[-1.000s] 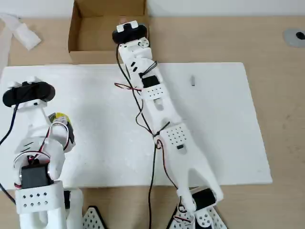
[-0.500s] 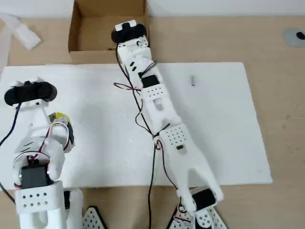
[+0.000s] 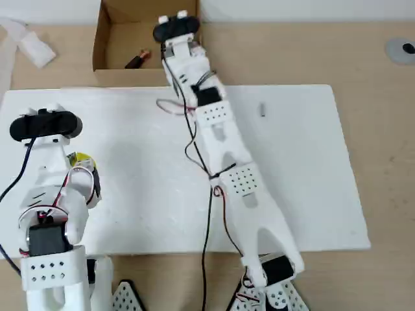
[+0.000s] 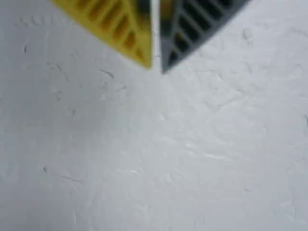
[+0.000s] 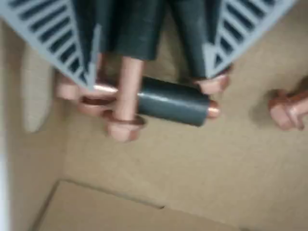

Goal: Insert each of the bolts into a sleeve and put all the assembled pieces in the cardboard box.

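Note:
The cardboard box (image 3: 100,45) stands at the table's far edge. My right gripper (image 3: 175,29) hangs inside it near its right wall. It is open (image 5: 151,67), its grey fingers (image 5: 72,38) spread wide over the box floor (image 5: 192,173). Under them lie several assembled pieces, dark sleeves with copper bolts through them: one lies crosswise (image 5: 173,102), another ends in a copper head (image 5: 122,127), and a third (image 5: 288,108) lies apart. One assembled piece (image 3: 137,59) lies left of the gripper. My left gripper (image 3: 44,125) is shut (image 4: 156,60) over the white board (image 4: 159,154), holding nothing.
The white foam board (image 3: 130,168) covers most of the table. A small dark part (image 3: 262,109) lies on it to the right of the right arm. White wrapping (image 3: 32,45) lies at the far left, and a grey disc (image 3: 401,50) at the far right.
My right gripper has moved farther into the box, and an assembled piece now shows on the box floor to its left. The left arm has shifted slightly to the right.

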Controlling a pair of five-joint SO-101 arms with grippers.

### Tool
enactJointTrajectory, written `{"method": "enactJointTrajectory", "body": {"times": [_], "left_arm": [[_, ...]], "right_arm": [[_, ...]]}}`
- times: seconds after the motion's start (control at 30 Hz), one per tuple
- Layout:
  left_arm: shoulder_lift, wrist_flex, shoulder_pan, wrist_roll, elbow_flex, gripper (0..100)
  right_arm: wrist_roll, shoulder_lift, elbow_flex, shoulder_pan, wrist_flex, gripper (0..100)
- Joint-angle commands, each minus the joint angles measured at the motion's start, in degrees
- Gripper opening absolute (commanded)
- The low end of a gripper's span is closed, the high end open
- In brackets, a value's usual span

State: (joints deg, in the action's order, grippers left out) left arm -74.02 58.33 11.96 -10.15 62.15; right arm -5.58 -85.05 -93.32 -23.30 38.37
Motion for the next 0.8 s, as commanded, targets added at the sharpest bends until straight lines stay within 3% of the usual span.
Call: {"method": "enactJointTrajectory", "body": {"times": [0.0,0.5,0.77], "left_arm": [[-0.3,0.1,1.0,-0.3,-3.3,0],[-0.3,0.0,1.0,-0.3,-3.3,0],[-0.3,0.1,1.0,-0.3,-3.3,1]], "right_arm": [[-0.4,11.5,-2.2,1.5,6.2,18.1],[-0.1,36.4,-2.2,5.5,49.1,18.1],[2.5,46.2,-1.2,9.3,64.1,18.2]]}}
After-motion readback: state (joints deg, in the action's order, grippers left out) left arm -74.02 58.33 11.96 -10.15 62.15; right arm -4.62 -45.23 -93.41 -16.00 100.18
